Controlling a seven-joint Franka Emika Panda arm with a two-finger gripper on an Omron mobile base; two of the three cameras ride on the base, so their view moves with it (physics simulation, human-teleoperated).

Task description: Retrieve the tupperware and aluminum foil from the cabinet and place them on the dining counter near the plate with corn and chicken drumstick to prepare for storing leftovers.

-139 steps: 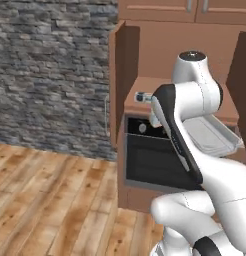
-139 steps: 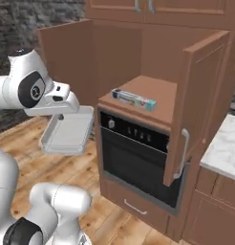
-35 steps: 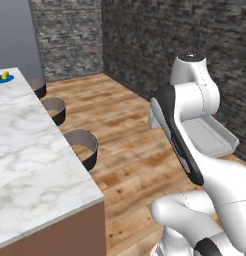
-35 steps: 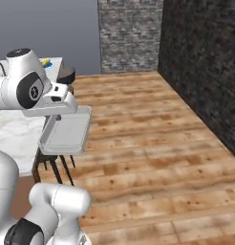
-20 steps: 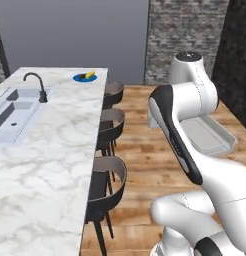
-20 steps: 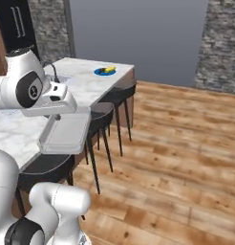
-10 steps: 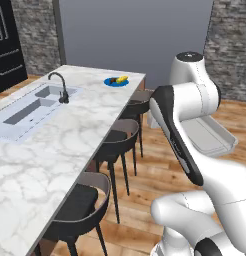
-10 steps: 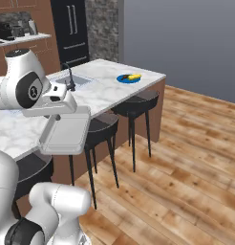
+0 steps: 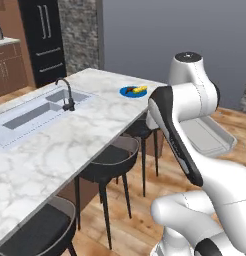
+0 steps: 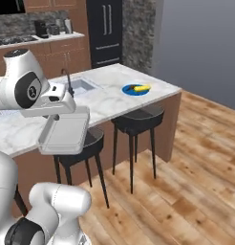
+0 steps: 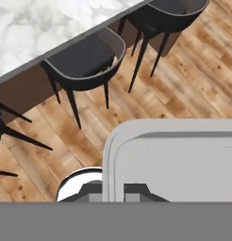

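My gripper (image 10: 62,115) is shut on the rim of the tupperware (image 10: 64,130), a pale grey tray hanging level over the wooden floor. In the hand view the tupperware (image 11: 177,162) spreads out from my gripper (image 11: 113,192). It also shows behind the arm in the left base view, tupperware (image 9: 207,136). The dining counter (image 9: 80,137) lies to my left, with the blue plate (image 9: 133,91) near its far end. On the plate (image 10: 136,90) lie the yellow corn (image 10: 141,87) and a dark chicken drumstick (image 9: 129,92). The aluminum foil and the cabinet are out of view.
Black stools (image 9: 112,160) stand along the near side of the island, between me and its edge. An inset sink (image 9: 32,115) with a black faucet (image 9: 68,95) sits in the marble. A black fridge (image 10: 107,31) and a brown back counter (image 10: 43,40) stand beyond.
The whole picture has shifted, so the base has moved: the island and plate now sit closer and more head-on. The tupperware stays in the shut gripper.
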